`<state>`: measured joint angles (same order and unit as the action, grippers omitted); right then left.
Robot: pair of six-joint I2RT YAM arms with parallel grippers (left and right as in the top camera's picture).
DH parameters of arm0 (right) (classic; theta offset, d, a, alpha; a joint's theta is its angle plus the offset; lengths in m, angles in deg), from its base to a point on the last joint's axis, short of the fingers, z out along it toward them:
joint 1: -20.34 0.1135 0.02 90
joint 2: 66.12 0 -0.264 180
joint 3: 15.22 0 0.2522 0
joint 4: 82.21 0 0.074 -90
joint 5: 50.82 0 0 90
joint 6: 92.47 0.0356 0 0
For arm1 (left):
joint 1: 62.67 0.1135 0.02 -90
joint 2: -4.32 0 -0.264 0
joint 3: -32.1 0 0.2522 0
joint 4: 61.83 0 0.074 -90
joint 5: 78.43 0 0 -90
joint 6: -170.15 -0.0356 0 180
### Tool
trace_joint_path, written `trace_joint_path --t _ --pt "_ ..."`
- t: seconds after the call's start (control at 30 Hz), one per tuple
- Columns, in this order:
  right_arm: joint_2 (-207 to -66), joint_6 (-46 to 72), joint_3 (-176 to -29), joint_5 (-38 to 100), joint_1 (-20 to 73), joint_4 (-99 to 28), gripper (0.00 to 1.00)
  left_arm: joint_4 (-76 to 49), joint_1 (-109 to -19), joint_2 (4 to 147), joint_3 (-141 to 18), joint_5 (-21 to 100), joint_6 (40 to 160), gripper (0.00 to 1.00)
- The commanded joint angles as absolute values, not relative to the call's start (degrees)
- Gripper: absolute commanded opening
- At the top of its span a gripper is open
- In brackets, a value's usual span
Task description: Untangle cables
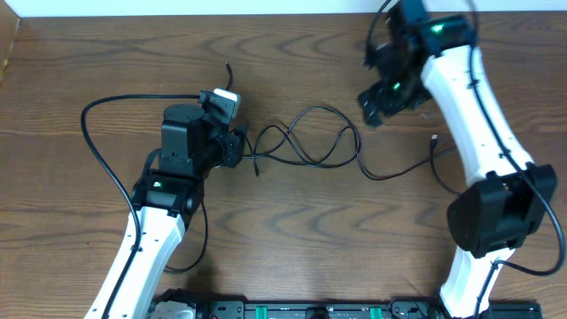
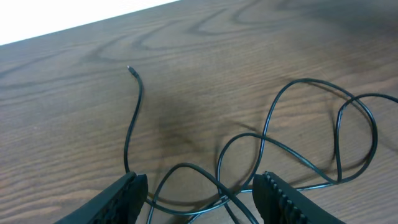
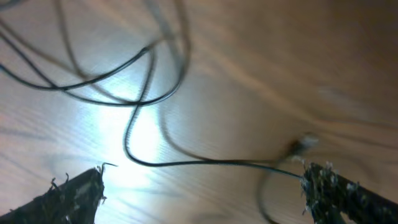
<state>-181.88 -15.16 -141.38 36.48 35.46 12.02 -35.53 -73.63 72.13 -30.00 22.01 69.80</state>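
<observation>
Looping across the table (image 1: 89,53), the cables (image 1: 312,164) lie tangled — left gripper (image 2: 200,186) part open and right gripper (image 3: 202,180) spread wide

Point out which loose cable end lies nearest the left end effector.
The thin tip, on the strand curving up beside the left end effector. The other end, a plug, lies far off near the right arm.
</observation>
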Motion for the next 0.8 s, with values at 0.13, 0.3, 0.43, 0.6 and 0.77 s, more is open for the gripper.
trace_joint_path --t 0.13,0.3,0.43,0.6,0.77 --pt "-182.54 -11.62 -126.3 34.95 40.53 5.31 0.99 -35.23 -73.39 72.88 -30.63 22.51 69.19 0.6" --pt "-182.54 -10.83 -119.52 34.97 42.67 0.98 0.99 -35.25 -73.39 72.88 -30.63 22.49 69.19 0.6" --pt "-182.54 -10.16 -116.29 34.95 43.11 -1.29 0.91 -35.25 -73.39 72.88 -30.63 22.51 69.21 0.6" --pt "-182.54 -9.54 -115.55 34.97 43.04 -3.19 0.27 -35.25 -73.39 72.88 -30.63 22.51 69.23 0.6" --pt "-182.16 -5.54 -117.51 35.19 43.04 -3.63 0.01 -35.25 -73.39 72.88 -30.63 22.51 69.23 0.6"
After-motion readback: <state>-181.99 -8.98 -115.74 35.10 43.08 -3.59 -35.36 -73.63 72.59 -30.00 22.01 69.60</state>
